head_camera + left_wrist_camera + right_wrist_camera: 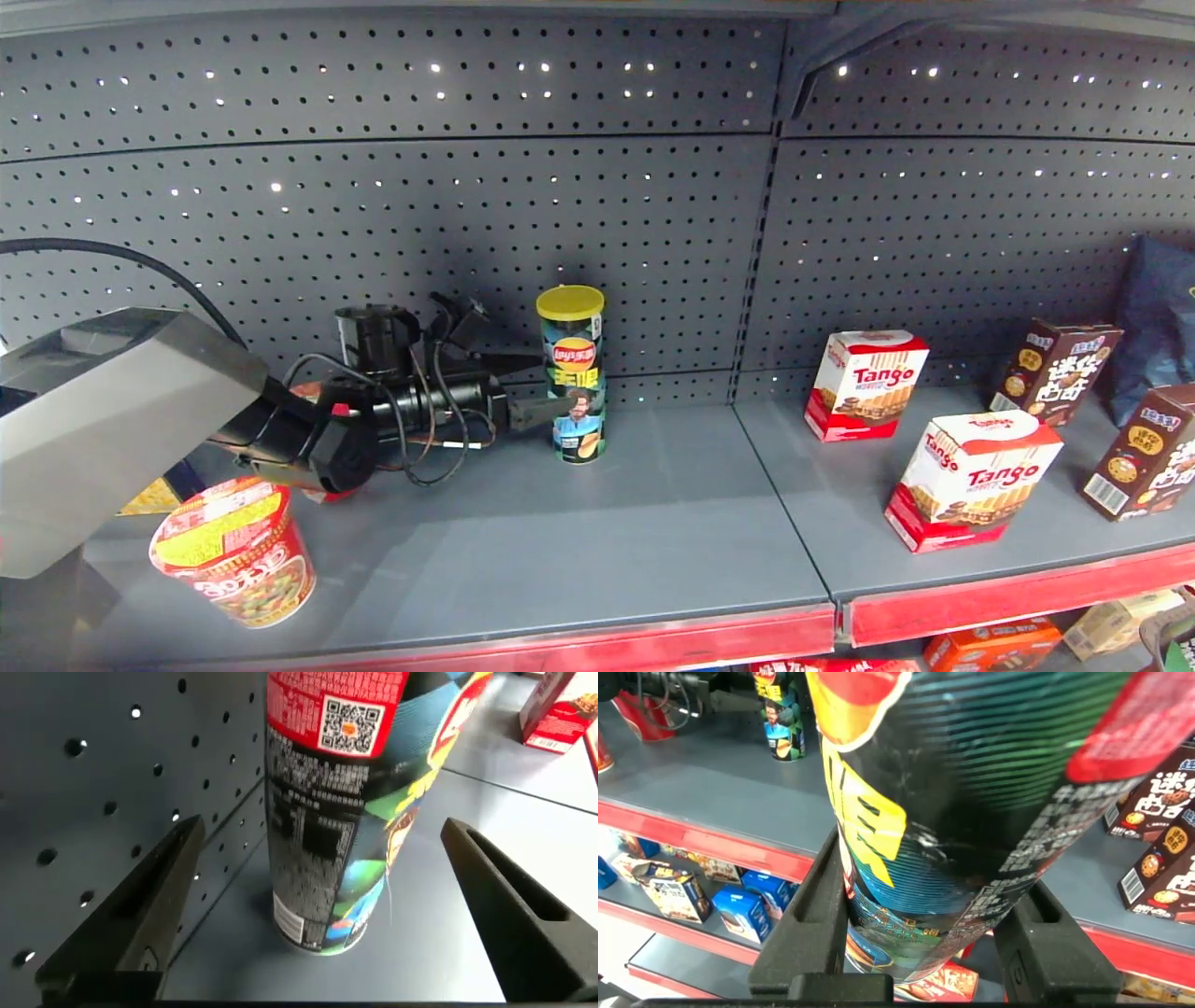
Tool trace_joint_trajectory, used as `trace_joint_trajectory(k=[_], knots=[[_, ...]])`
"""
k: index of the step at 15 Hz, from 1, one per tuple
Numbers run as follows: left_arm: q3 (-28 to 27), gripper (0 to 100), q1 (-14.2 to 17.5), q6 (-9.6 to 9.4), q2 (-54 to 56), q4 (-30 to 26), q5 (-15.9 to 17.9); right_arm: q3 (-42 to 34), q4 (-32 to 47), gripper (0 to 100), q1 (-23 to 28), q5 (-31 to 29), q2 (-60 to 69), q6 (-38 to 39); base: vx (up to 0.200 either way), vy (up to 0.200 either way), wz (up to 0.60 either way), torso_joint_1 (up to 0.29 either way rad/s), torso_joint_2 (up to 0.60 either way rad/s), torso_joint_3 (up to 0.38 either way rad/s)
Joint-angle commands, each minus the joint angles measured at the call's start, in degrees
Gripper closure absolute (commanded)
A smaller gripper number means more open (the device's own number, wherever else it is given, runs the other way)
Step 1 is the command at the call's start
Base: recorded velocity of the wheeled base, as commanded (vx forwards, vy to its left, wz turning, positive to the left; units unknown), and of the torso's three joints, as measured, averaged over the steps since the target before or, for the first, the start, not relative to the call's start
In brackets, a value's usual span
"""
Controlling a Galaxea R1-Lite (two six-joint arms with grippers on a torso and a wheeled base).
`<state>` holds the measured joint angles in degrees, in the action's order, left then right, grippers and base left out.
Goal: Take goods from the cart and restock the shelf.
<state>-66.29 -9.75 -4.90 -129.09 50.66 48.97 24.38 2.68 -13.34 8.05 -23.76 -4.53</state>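
**Left fingers apart around the standing can, right gripper holds the next one**

The left gripper (555, 378) lies level over the shelf (560, 551), and its two fingers (149, 905) are spread apart, one on each side of the chip can (581, 355). In the left wrist view there is a gap between each finger and the can, so nothing is clamped. The can stands upright with its yellow lid on top, near the back edge of the shelf and just in front of the pegboard wall (467, 187).

The right gripper (929, 943) is closed on a second can (971, 784), and holds it in front of the red front edge of the shelf, well apart from the first one.

What the coming move turns on, as I judge it: the long axis of the can is vertical and the left fingers reach it from the side. The gripper must therefore go straight in along its own line and close on the can (any side drift could push over a tall, narrow can). The left arm is the nearer one to this can.

Farther out, a noodle cup (233, 551) stands upright near the front left corner, and two wafer boxes (866, 383) stand on the right section.
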Motion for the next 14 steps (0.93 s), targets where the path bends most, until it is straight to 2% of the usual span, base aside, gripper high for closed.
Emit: trace_joint_trajectory(k=[1,14], knots=[[-1.47,0,-0.27,-0.02,-0.82,-0.21,-0.01,-0.12,0.04,100,-0.02,0.04,-0.23,-0.04,0.0,0.0,0.0,0.0,0.0,0.0],[-8.24,0,-2.99,-0.02,-5.91,-3.12,-0.01,-0.12,-0.05,100,0.07,-0.05,-0.5,0.05,0.0,0.0,0.0,0.0,0.0,0.0]])
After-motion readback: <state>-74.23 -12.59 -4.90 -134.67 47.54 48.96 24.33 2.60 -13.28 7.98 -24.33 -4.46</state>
